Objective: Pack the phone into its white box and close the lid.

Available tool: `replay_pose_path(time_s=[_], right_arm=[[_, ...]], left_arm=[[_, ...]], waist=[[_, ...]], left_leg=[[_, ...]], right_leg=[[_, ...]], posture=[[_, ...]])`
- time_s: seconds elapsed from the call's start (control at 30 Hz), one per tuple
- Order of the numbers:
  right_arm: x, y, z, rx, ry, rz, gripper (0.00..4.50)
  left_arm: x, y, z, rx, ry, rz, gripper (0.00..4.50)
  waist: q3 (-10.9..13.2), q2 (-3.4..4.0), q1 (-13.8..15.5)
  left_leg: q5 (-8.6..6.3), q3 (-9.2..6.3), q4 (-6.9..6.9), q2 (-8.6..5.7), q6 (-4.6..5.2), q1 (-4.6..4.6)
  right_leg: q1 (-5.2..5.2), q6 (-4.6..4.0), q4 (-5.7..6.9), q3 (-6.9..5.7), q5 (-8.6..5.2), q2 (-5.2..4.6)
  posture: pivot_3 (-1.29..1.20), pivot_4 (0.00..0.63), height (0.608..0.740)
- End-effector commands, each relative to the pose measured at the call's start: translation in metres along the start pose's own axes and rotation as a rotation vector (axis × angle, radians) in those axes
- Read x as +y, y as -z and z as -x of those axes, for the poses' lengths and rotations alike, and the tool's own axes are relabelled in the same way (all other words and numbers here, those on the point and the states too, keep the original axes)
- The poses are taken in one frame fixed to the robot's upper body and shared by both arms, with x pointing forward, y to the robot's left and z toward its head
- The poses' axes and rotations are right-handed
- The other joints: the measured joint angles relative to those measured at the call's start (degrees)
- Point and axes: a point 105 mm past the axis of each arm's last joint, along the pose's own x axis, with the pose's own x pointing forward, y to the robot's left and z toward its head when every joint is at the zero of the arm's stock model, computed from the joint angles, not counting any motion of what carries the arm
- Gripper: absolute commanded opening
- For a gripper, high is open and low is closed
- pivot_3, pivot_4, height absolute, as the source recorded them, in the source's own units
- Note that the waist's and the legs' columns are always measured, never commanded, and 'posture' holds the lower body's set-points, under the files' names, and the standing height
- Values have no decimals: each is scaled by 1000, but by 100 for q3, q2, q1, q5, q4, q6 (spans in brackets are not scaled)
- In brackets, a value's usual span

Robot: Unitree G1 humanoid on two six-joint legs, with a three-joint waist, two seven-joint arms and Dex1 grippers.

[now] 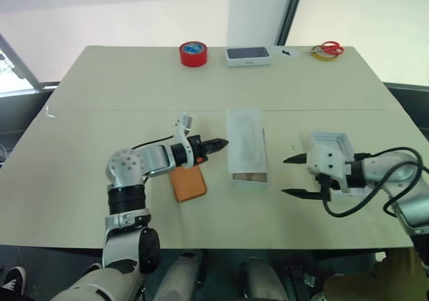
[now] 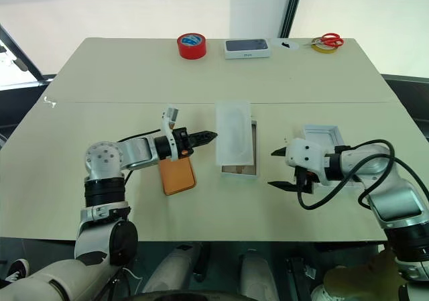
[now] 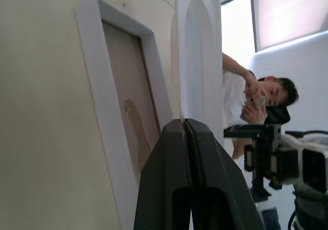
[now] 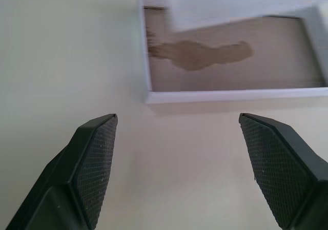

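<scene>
The phone lies flat on the tabletop, long axis front-to-back, right under the left pincer, which is pinched shut on the white tray insert. White box just beside it, tray out and held above it. Right pincer wide, farther off.

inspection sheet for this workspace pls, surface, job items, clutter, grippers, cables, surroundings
surface: pale table, a seam running across it
job's things: phone flat on the table, partly under the left arm; white box open in the middle, tray insert held partly over it by the left gripper; lid by the right arm, inside up
clutter: red tape roll, second white box, scissors on yellow tape, all along the far edge
grippers: left gripper shut, holding the tray insert, pointing at the box; right gripper open, empty
cables: black cable looping at the right wrist
surroundings: person by the near right corner of the table
</scene>
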Motion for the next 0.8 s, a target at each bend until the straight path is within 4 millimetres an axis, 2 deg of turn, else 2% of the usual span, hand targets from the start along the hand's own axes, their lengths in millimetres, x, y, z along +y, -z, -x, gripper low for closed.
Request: replay_pose_path(time_s=[0.03, 0.27, 0.6, 0.8], right_arm=[[-11, -12, 10, -78, 77, 23, 3948], [-8, -13, 8, -79, 107, 36, 3948], [-6, -12, 5, -82, 124, 41, 3948], [-8, -10, 4, -73, 134, 60, 3948]], left_arm=[[-5, -8, -7, 4, 26, -43, 0], [3, 0, -17, 65, 4, -89, 0], [6, -7, -22, 58, -6, -85, 0], [8, -3, -25, 78, -4, -85, 0]], waist=[[0, 0, 9], [0, 0, 12], [0, 0, 9], [0, 0, 10]], left_leg=[[0, 0, 0, 0, 0, -1], [0, -1, 3, -2, 1, -14], [0, -3, 3, -2, 1, -16], [0, -3, 4, -2, 1, -16]], right_leg=[[-2, 0, 0, 1, 0, 0], [-8, 0, -5, 0, 0, -2], [-10, 0, -5, -2, 0, -2], [-10, 0, -5, -3, 0, -1]], posture=[[0, 150, 740], [0, 150, 740], [0, 150, 740], [0, 150, 740]])
